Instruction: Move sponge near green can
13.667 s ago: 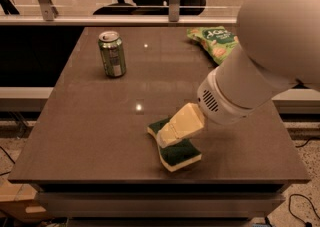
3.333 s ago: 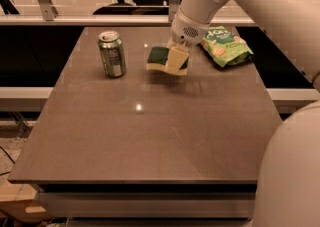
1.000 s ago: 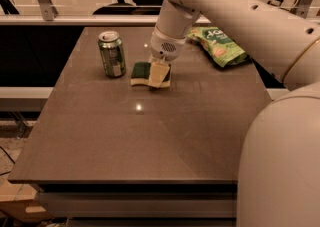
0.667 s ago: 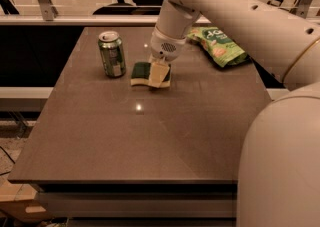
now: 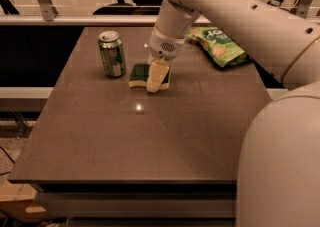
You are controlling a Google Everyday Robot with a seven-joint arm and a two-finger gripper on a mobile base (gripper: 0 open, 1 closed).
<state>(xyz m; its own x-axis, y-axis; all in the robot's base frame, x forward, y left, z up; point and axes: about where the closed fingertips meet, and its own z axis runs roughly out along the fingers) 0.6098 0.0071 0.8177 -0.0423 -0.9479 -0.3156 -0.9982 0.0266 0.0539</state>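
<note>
**On the table: sponge beside can**

Toward the far left of the table (image 5: 150,136), 1 green can (image 5: 112,54) stands upright. Just to its right lies the sponge (image 5: 139,72), flat, green side up, near the can but not touching it. The pincer (image 5: 157,77) sits at the sponge's right end; it is released.
</note>
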